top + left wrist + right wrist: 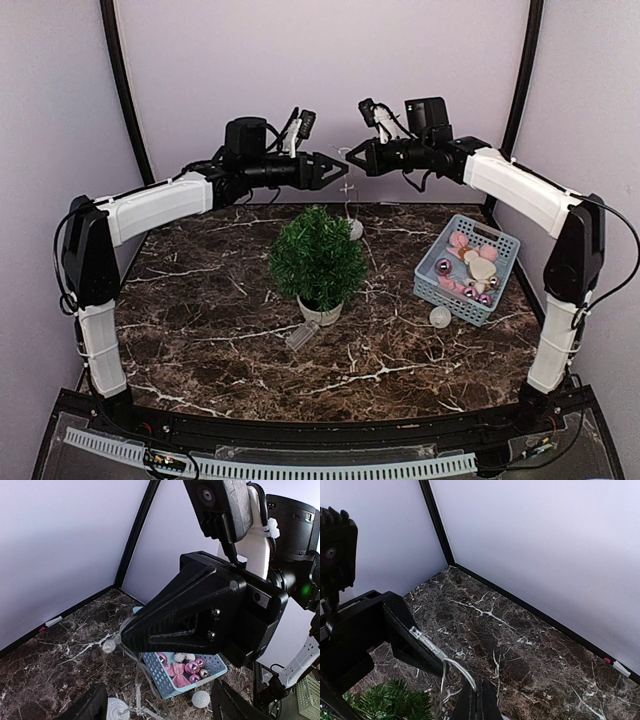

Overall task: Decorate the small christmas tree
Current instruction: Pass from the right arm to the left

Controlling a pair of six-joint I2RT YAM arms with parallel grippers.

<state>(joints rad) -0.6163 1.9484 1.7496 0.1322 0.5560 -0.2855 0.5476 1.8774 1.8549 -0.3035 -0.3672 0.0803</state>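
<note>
The small christmas tree [318, 258] stands mid-table in its pale pot; its top shows low in the right wrist view [390, 704]. High above and behind it, my two grippers meet tip to tip. My right gripper [352, 158] [479, 696] is shut on a clear light string [451, 661] whose bulb end [109, 644] sticks out toward the left gripper. The rest of the string hangs down to a white ball [356, 229] behind the tree. My left gripper [335, 170] [160, 709] is open, its fingers [91, 705] spread on either side of the string end.
A blue basket [430, 282] [159, 676] at the right holds pink baubles, a pink bow and white ornaments. A loose white ball [440, 317] [202, 699] lies beside it. A clear battery box [302, 333] lies in front of the tree's pot.
</note>
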